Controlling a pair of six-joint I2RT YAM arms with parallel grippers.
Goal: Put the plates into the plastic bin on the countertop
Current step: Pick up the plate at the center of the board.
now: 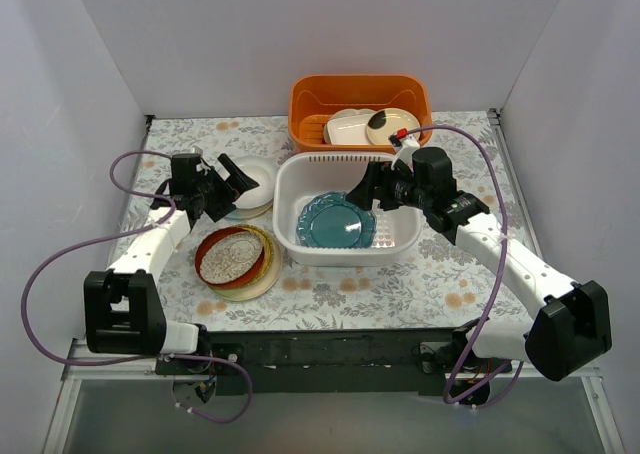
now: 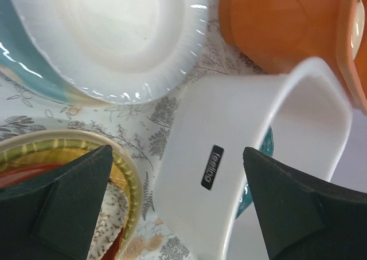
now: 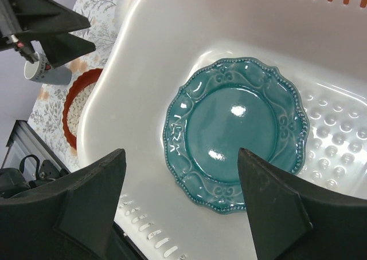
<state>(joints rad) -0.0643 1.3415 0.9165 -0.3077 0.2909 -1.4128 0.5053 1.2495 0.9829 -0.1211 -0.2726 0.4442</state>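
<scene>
Teal round plate with a scalloped, beaded rim [image 1: 335, 221] lies flat on the floor of the white rectangular plastic bin [image 1: 284, 206], which stands mid-counter toward the far edge, just in front of the orange plastic basket [image 1: 310, 109]. The other plates are outside the bin on the left half of the flower-print cloth counter [image 1: 430, 274] and in the orange basket. A red-rimmed plate [image 1: 230, 256] tops a stack toward the near edge, just beside the bin's left wall. A white bead-rimmed plate [image 1: 262, 179] tops a second stack toward the far edge. Right gripper [image 1: 363, 189] hangs over the teal plate inside the bin, jaws spread, nothing held. Left gripper [image 1: 238, 181] hovers above the white plate, jaws released wide, empty. Judgement: one plate placed, several to go, and the left arm looks set for the next pick. Risks:
- The plates are glossy and nested, so a finger may skate off the rim or drag the plate below along.
- The bin wall is close to both stacks, so a tilted plate could clip the rolled rim on the way over.
- The right gripper sits in the drop zone, so the arms could meet there.
- A release from height onto the teal plate could chip the glaze.
</scene>
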